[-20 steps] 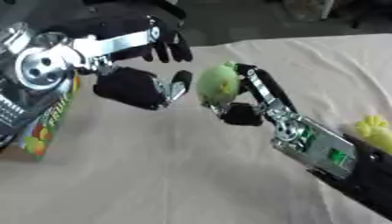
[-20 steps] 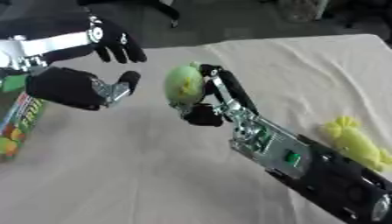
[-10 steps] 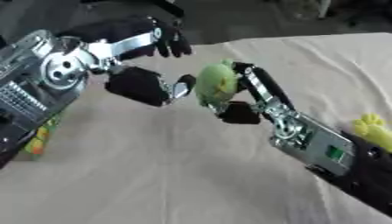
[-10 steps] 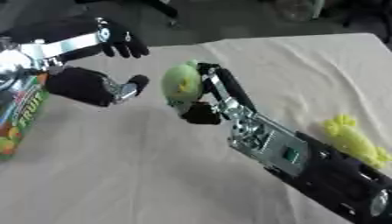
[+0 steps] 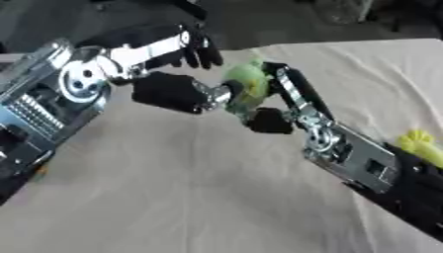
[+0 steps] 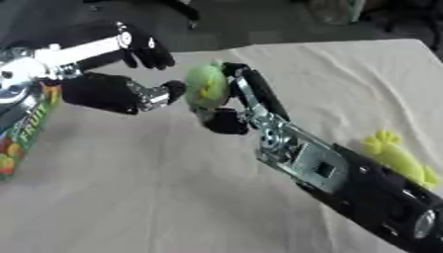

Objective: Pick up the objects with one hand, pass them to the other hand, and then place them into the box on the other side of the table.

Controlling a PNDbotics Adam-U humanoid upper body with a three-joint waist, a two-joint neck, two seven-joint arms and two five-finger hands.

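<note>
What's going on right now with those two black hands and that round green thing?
Right hand curled round the round green object, held above the table. Left hand open, thumb tip at the object. Handover under way. Yellow object lies beside the right forearm, not in the way.

Even soft light — whole frame blurred — background dim
</note>
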